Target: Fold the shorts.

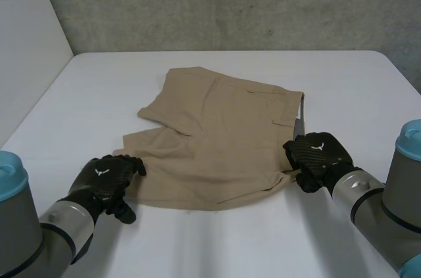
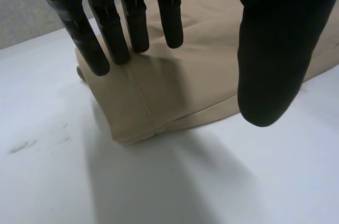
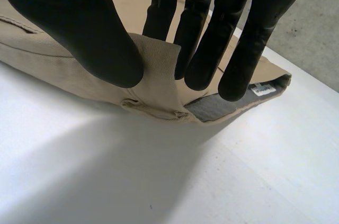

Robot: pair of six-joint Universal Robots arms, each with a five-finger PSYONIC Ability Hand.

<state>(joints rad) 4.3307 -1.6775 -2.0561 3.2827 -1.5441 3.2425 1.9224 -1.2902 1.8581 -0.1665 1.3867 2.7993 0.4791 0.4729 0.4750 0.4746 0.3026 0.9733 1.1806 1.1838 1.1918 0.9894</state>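
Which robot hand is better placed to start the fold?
Right: the right robot hand pinches the waistband corner of the shorts; the left robot hand merely moves with straight fingers over a leg hem.

shorts [image 1: 223, 140]: tan woven cloth, matt, fine ribbed weave at the waistband [image 3: 159, 70], grey lining [image 3: 212, 108] and white label [image 3: 263, 90] inside; table [image 1: 217, 238]: white, smooth, faintly scuffed, soft sheen; left hand [image 1: 105, 183] and right hand [image 1: 317, 158]: black, satin plastic look, woven-fibre pattern on the right's back; wall [image 1: 230, 2]: rough grey concrete
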